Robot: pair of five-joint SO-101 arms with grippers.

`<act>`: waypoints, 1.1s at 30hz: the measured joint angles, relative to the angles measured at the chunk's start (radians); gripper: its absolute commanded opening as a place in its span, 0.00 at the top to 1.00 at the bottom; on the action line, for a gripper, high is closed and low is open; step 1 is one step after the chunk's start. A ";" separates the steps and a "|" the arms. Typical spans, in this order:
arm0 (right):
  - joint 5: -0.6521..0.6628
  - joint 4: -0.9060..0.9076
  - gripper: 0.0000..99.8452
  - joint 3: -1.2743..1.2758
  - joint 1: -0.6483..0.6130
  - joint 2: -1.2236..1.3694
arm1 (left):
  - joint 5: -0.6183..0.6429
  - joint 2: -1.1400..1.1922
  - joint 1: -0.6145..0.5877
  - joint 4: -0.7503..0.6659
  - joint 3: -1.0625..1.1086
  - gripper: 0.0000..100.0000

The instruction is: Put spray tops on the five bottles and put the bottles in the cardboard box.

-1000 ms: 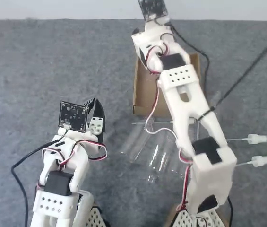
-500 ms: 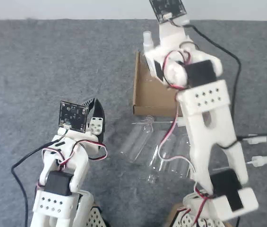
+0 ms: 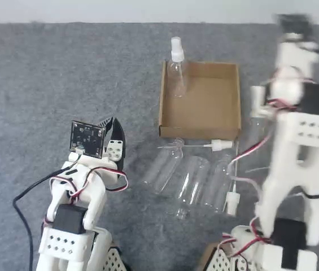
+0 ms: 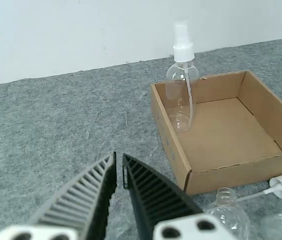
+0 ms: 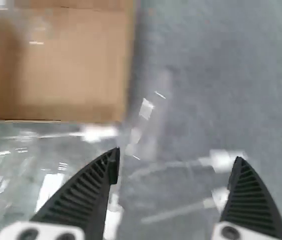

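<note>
A clear bottle [image 3: 176,70] with a white spray top stands upright in the far left corner of the cardboard box [image 3: 227,121]; the left wrist view shows the same bottle [image 4: 181,85] in the box [image 4: 220,175]. Three clear bottles [image 3: 190,180] without tops lie side by side in front of the box. A loose spray top [image 3: 221,145] lies by the box's front wall, another [image 3: 231,200] nearer me. My right gripper [image 5: 175,167] is open above the carpet to the right of the box [image 5: 56,60], over a blurred bottle [image 5: 153,115]. My left gripper [image 4: 119,172] is shut and empty, left of the box.
The grey carpet [image 3: 63,73] covers the table. The right arm [image 3: 295,147] rises tall along the right side. White spray tops [image 5: 220,160] lie on the carpet under the right gripper. The left arm [image 3: 80,197] stands at the lower left.
The right arm has swung from over the box's far left corner to the right. The topped bottle now stands free in the box. The left arm has not moved.
</note>
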 measured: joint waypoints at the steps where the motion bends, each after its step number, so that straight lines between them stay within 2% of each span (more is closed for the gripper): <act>1: 0.000 0.000 0.71 0.032 0.055 0.000 | 0.000 0.000 0.000 0.000 0.000 0.99; 5: -0.002 -0.041 0.71 0.238 0.227 0.000 | 0.000 0.000 0.000 0.000 0.000 0.99; 12: -0.063 -0.353 0.71 0.649 0.381 0.000 | 0.000 0.000 0.000 0.000 0.000 0.99; 18: -0.181 -0.419 0.71 0.752 0.497 0.000 | 0.000 0.000 0.000 0.000 0.000 0.99; 22: -0.198 -0.497 0.71 0.809 0.595 0.000 | 0.000 0.000 0.000 0.000 0.015 0.99; 29: -0.203 -0.730 0.71 0.994 0.635 0.000 | 0.000 0.000 -0.002 0.000 0.015 0.99; 33: -0.203 -0.862 0.78 1.069 0.634 0.000 | 0.000 0.000 -0.002 0.000 0.015 0.99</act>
